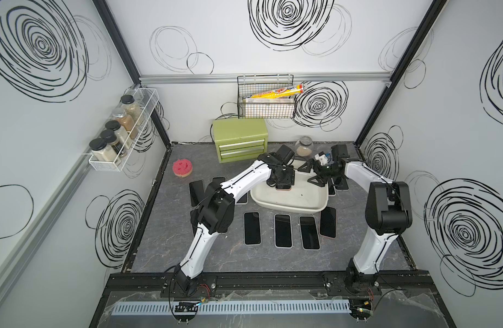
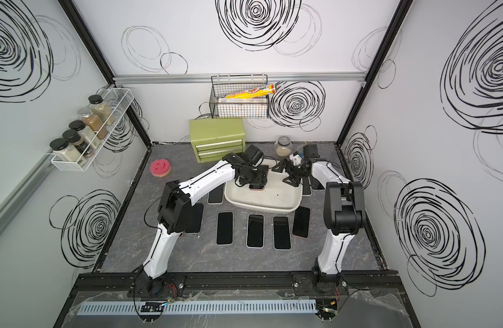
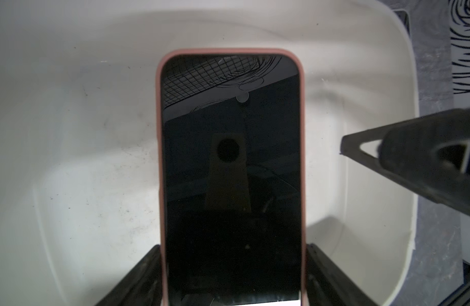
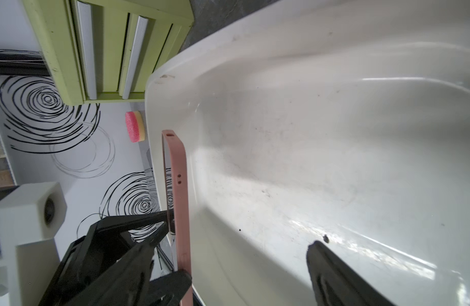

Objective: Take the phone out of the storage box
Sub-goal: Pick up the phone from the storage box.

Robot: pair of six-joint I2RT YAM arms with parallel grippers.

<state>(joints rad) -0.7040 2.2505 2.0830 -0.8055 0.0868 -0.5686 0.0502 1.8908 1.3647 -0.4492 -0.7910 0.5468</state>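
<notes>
Evidently the phone, pink-cased and screen up, was found clamped across its long edges by the left gripper, gripped near one short end only. It was held over the floor of the storage box, apparently lifted a little but not yet carried past the rim. The right gripper was seen poised over the box's right end, jaws spread, nothing in them.

A straight upward lift was judged best until the rim was cleared, with sideways travel only after. Slow motion was advised, since the free end could sag under an end-grip. Other phones were laid close around the box, so a bare patch of table was to be picked. The right gripper was best kept out of the path.
</notes>
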